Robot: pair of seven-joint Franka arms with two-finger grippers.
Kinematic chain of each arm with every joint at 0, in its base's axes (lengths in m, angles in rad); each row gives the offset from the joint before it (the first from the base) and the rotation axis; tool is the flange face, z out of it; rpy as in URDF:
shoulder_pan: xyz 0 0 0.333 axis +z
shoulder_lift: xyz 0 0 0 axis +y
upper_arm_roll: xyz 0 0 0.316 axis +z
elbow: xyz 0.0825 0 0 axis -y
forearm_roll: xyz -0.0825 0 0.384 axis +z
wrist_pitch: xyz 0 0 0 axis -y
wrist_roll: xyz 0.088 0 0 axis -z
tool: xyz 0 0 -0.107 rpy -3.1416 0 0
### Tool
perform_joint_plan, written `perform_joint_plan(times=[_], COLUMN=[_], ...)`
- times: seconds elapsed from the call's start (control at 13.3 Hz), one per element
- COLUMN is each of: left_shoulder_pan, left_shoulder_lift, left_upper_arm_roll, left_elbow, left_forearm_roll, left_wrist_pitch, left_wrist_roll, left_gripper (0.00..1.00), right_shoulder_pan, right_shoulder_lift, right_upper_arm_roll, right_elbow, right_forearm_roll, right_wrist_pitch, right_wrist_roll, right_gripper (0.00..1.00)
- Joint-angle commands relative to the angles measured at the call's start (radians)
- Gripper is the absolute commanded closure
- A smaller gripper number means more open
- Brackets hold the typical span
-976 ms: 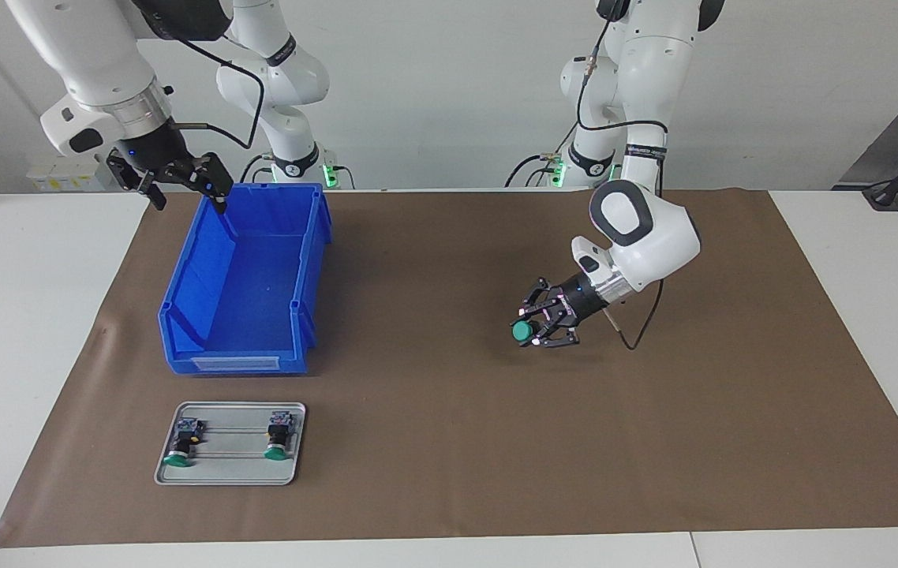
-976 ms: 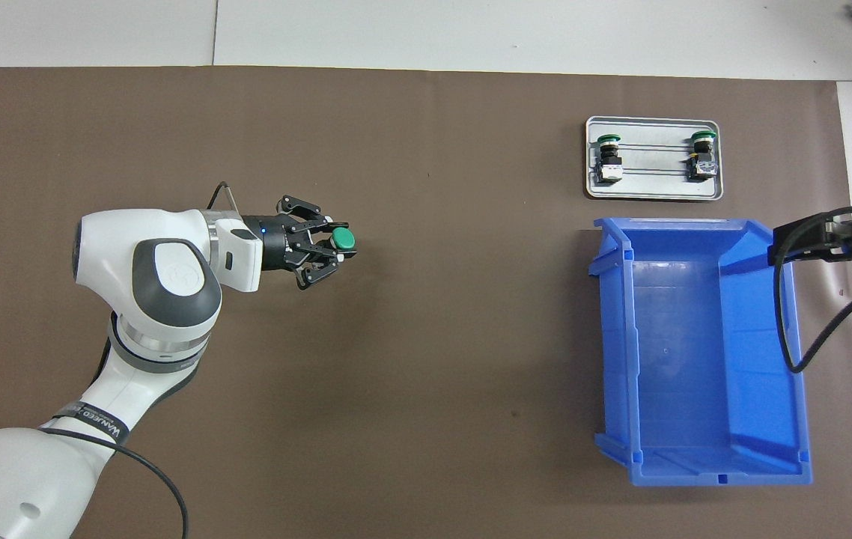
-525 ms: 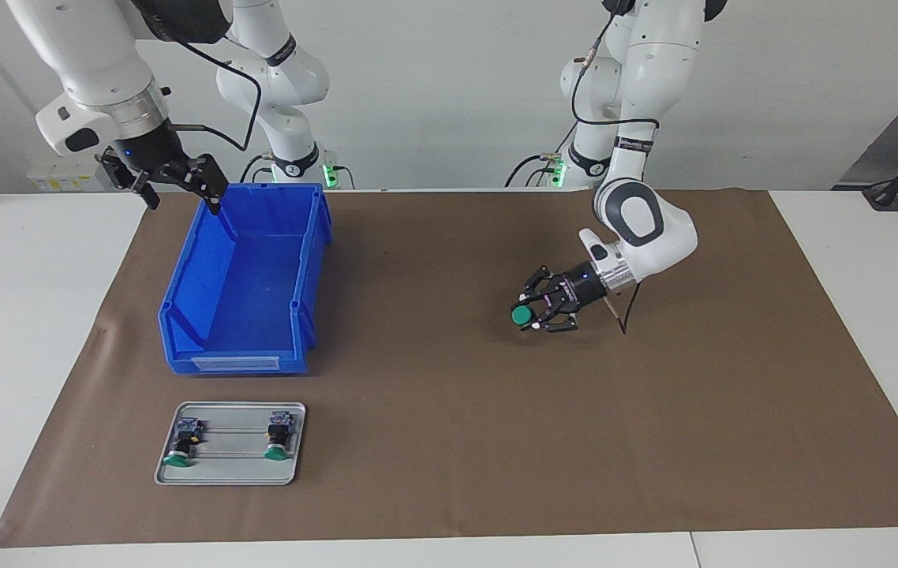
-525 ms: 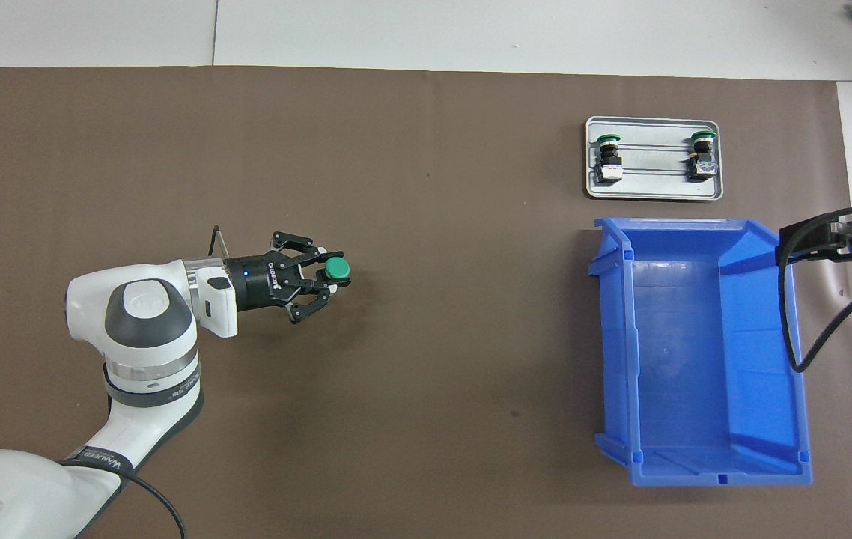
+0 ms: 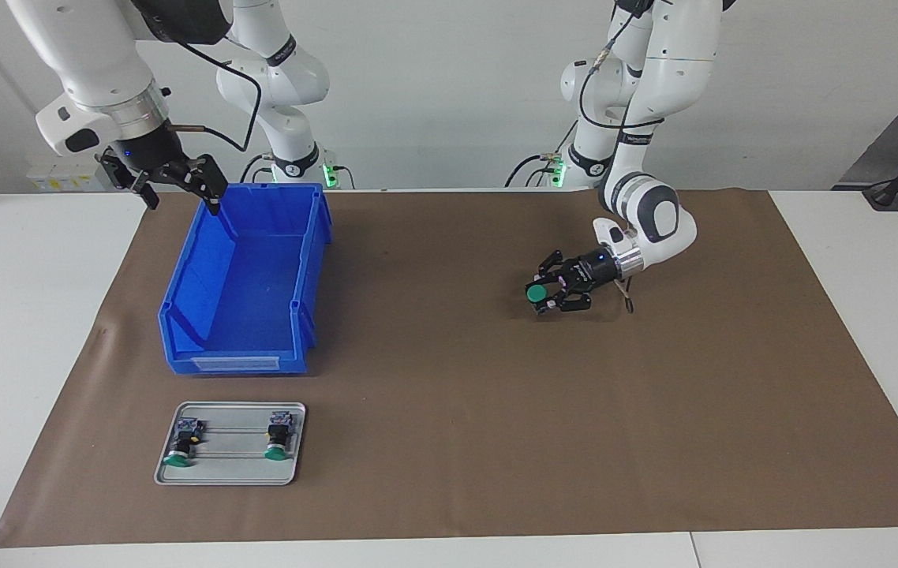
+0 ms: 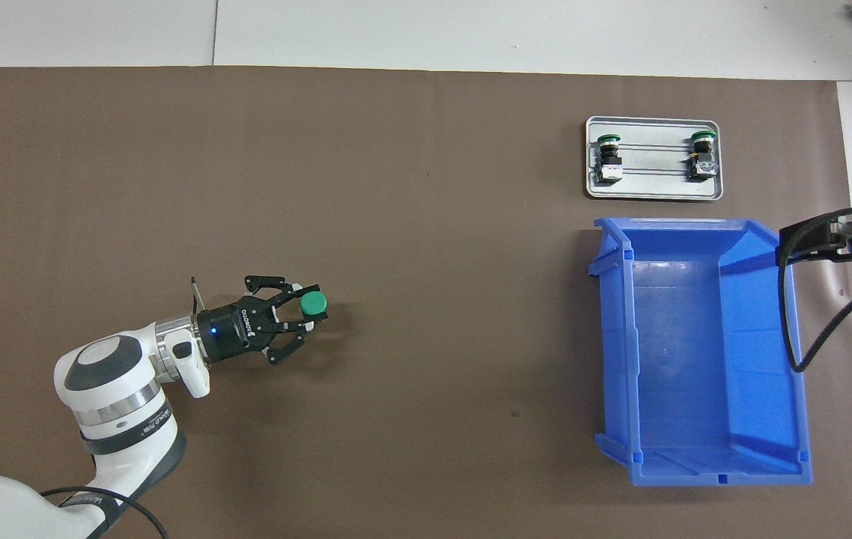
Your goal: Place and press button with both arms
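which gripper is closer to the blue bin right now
Right. The right gripper hangs open over the blue bin's rim at the end nearest the metal tray. The left gripper holds a green button over the mat, toward the left arm's end.

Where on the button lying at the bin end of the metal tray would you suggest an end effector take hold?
Grip that button across its black body, between green cap and terminal block, coming straight down. It lies on its side on the tray, cap pointing away from the robots, so the fingers should close along the tray's long direction. The wide cap would likely stop it slipping out.

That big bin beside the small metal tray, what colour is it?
The bin is bright blue all over, clearest in the overhead view.
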Motion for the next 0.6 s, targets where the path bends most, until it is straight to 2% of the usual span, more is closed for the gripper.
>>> perform_joint_plan(times=[0.0, 0.15, 0.53], left_shoulder_pan=[0.027, 0.038, 0.038], left_shoulder_lift=[-0.076, -0.100, -0.116], left_upper_arm_roll=[-0.005, -0.006, -0.005], left_elbow=[-0.095, -0.159, -0.204], left_forearm_roll=[-0.034, -0.036, -0.034], left_wrist_pitch=[-0.073, -0.091, -0.101], left_wrist_roll=[0.085, 0.168, 0.223], left_gripper=[1.00, 1.00, 1.00], right_shoulder_pan=[-0.009, -0.010, -0.009], right_shoulder_lift=[-0.015, -0.015, -0.015], right_upper_arm_roll=[0.007, 0.007, 0.007], right_elbow=[-0.024, -0.027, -0.027], right_forearm_roll=[-0.015, -0.015, -0.015], right_wrist_pitch=[0.005, 0.005, 0.005], right_wrist_roll=[-0.001, -0.003, -0.001], right_gripper=[0.00, 0.00, 0.00])
